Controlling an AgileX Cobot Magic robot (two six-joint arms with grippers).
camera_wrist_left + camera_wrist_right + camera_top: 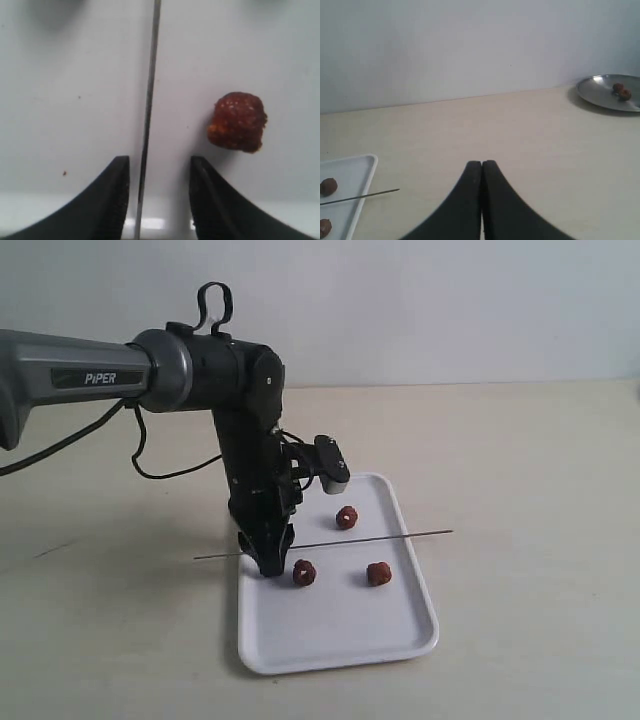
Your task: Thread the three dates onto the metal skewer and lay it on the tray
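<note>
The white tray (330, 625) lies on the table with the three dates on it: one at the back (346, 517) and two nearer the front (304, 573) (378, 573). The thin metal skewer (400, 536) rests across the tray, sticking out past both long edges. My left gripper (270, 562) is down at the tray's left edge, open, its jaws astride the skewer (148, 110) with a gap on each side. One date (238, 121) sits just beyond one finger. My right gripper (481, 166) is shut on nothing, hovering over bare table to the right of the tray (355, 165).
A round metal plate (600, 95) holding two dark lumps (620, 91) stands far off on the table in the right wrist view. The left arm's black links and cables (250, 420) rise over the tray's back left corner.
</note>
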